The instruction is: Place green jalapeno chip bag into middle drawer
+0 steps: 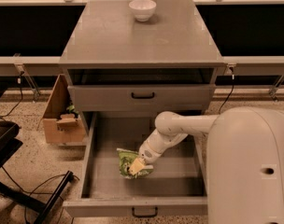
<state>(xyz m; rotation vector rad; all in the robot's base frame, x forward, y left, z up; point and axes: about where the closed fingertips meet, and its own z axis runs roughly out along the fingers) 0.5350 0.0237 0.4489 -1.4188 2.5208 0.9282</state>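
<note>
The green jalapeno chip bag (127,161) is a small crinkled light-green bag. It lies on the floor of the middle drawer (104,185), left of centre. The drawer is pulled fully out, with its black handle at the front edge. My gripper (138,164) reaches down into the drawer from the right on a white arm. Its fingers are opening at the right side of the bag, which rests low on or just above the drawer floor.
A white bowl (142,9) stands at the back of the grey cabinet top (137,41). The shallower upper drawer (142,97) is shut. A cardboard box (62,120) sits on the floor to the left, beside black chair legs (20,181) and cables.
</note>
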